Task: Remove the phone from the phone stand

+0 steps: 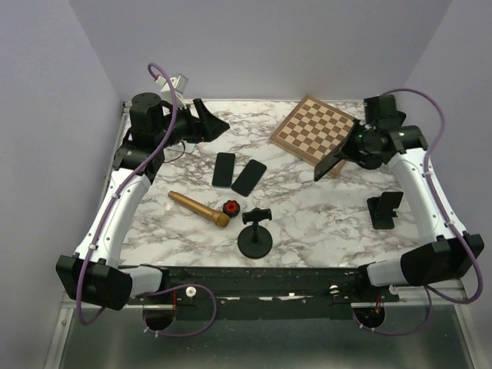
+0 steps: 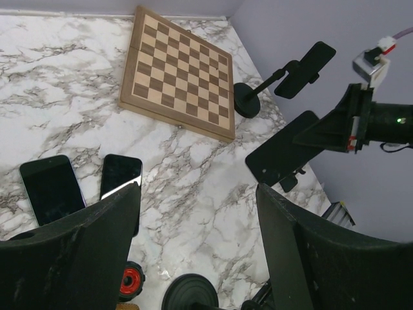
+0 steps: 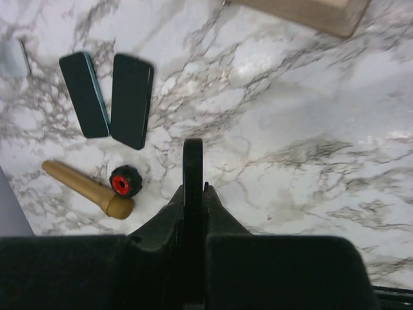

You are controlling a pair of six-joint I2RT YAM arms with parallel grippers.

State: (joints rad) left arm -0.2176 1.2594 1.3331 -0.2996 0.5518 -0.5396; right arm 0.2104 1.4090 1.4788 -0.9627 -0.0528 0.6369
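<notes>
My right gripper (image 1: 344, 154) is shut on a black phone (image 1: 330, 163) and holds it tilted in the air by the chessboard's near right corner. In the right wrist view the phone (image 3: 192, 155) stands edge-on between the pads of the gripper (image 3: 193, 194). In the left wrist view the held phone (image 2: 284, 155) hangs above the marble. An empty black phone stand (image 1: 384, 209) stands at the right, also in the left wrist view (image 2: 284, 74). A second empty stand (image 1: 254, 231) on a round base stands front centre. My left gripper (image 1: 215, 123) (image 2: 197, 194) is open and empty, raised at the back left.
Two black phones (image 1: 224, 169) (image 1: 249, 177) lie flat left of centre. A wooden handle (image 1: 198, 208) and a red-centred black knob (image 1: 231, 207) lie in front of them. A wooden chessboard (image 1: 314, 129) sits at the back right. Walls enclose the table on three sides.
</notes>
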